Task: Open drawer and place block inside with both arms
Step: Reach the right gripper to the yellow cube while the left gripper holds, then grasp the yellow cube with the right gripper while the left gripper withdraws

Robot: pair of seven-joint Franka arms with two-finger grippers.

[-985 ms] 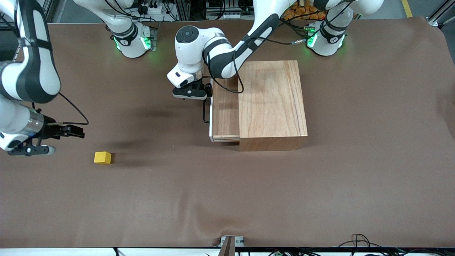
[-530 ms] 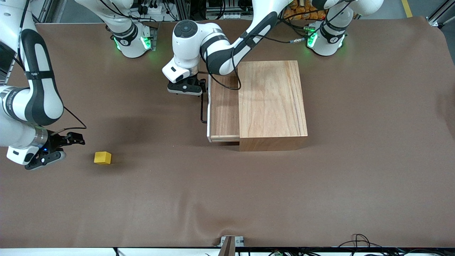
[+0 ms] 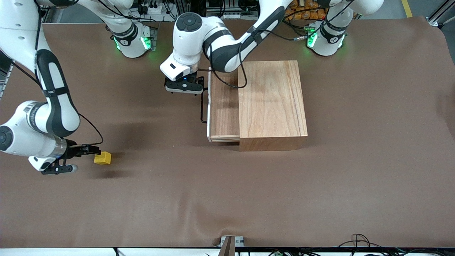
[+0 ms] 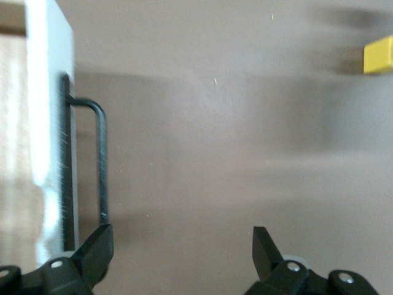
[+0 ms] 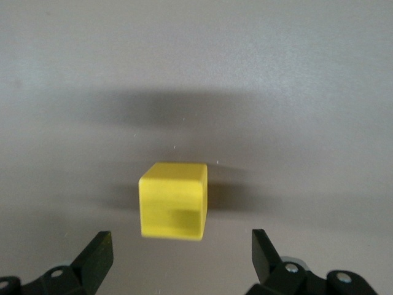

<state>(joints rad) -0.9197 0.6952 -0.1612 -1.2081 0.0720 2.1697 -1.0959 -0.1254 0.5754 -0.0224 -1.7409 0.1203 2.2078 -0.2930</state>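
**Block ready for a side grasp, drawer already pulled partly out**

Because the block (image 3: 102, 158) is a small, stiff yellow cube with flat smooth faces, it looks light and easy to pinch, and the best hold is probably on two parallel side faces, near the middle, so it does not twist out. It sits on the brown counter (image 3: 227, 199) toward the right arm's end, well apart from the wooden cabinet (image 3: 272, 99). The right gripper (image 5: 178, 258) is just beside the block with its jaws spread wide and nothing between them. The drawer (image 3: 224, 106) stands partly out; its black wire handle (image 4: 101, 166) is thin and rigid, a good place to hook. The left gripper (image 4: 181, 252) is at the end of this handle, jaws released, one finger (image 4: 98, 249) very near the wire.

Whether that finger touches the handle is hard to tell. The left arm covers one corner of the drawer in the front view, and the drawer's deeper part is hidden under the cabinet top.
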